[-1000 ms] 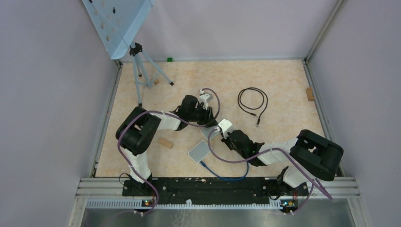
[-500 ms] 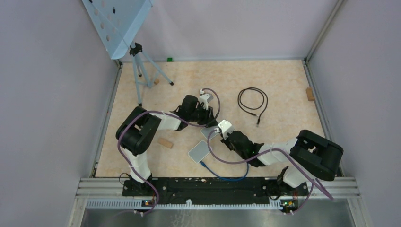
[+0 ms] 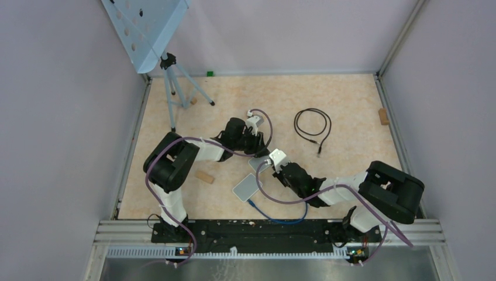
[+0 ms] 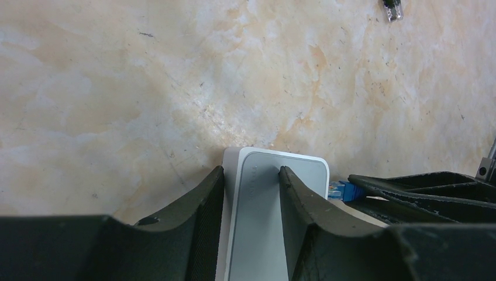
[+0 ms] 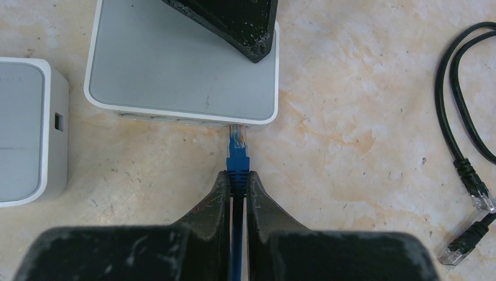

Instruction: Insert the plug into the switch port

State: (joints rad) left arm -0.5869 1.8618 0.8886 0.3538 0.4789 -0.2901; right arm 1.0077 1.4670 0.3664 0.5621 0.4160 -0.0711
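Observation:
The switch (image 5: 181,64) is a flat white box with a grey top, lying at mid-table (image 3: 261,164). My left gripper (image 4: 250,172) is closed on its far edge. One of its fingers (image 4: 205,205) is against the side and the other rests on the top. The blue plug (image 5: 237,149) has its clear tip at the right-hand port on the switch's near side; how deep it sits I cannot tell. My right gripper (image 5: 237,175) is shut on the plug's boot, with the blue cable (image 3: 281,219) trailing back toward the arm bases.
A second white box (image 5: 23,129) lies just in front of the switch, slightly left. A coiled black cable (image 3: 313,126) lies at the back right, its plugs (image 5: 476,199) close to my right gripper. Wooden blocks (image 3: 204,177) (image 3: 383,116), a tripod (image 3: 175,88) and the walls surround the work area.

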